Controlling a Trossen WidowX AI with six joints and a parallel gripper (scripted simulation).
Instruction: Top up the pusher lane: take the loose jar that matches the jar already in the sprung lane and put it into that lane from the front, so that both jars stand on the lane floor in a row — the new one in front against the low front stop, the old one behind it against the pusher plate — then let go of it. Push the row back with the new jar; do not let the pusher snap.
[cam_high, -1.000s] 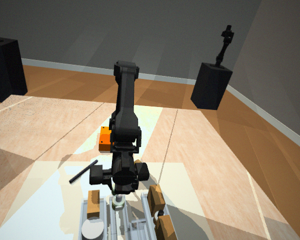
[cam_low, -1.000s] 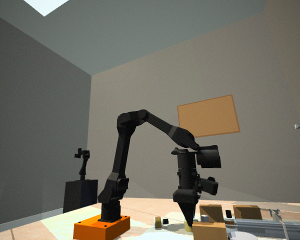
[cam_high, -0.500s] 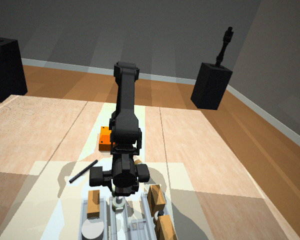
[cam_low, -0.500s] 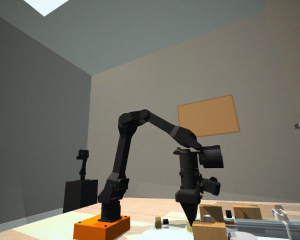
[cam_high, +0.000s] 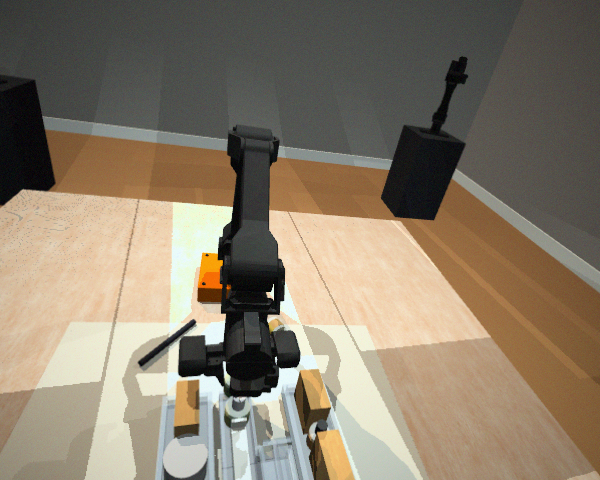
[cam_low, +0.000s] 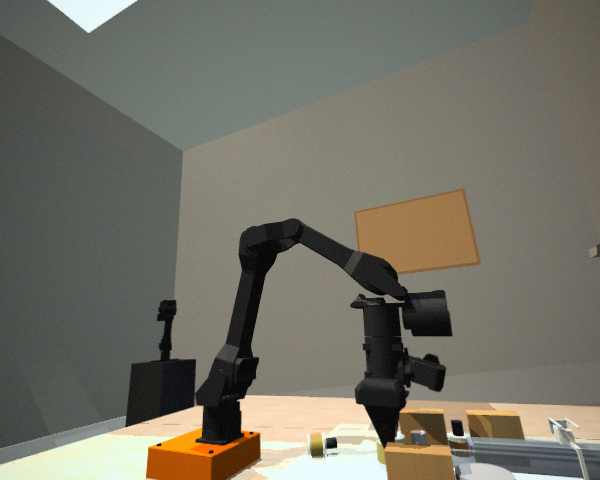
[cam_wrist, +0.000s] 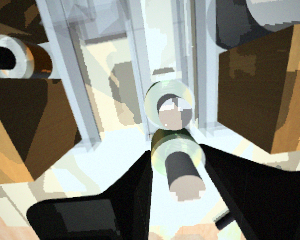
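My gripper (cam_wrist: 174, 151) (cam_low: 384, 444) points down and is shut on a jar (cam_wrist: 179, 141) (cam_low: 380, 451) with a pale shoulder, yellow-green body and grey lid. The held jar looks upright. In the wrist view it is at the front mouth of the middle lane (cam_wrist: 137, 60) (cam_high: 226, 440), directly in front of the lane jar (cam_wrist: 155, 95) (cam_high: 237, 411), and their outlines meet. Whether they touch is unclear. The lane jar has a similar pale shoulder and grey lid, and stands between the lane rails. The held jar's bottom and the front stop are hidden; its height over the floor is unclear.
Wooden blocks (cam_high: 186, 405) (cam_high: 309, 395) (cam_wrist: 250, 95) flank the lanes. A dark-lidded jar (cam_low: 457, 445) (cam_wrist: 42, 61) stands on one side, a wide grey-topped cylinder (cam_high: 185, 457) on the other. Another jar (cam_low: 316, 444) lies near the orange base (cam_low: 182, 457). A black rod (cam_high: 167, 342) lies on the table.
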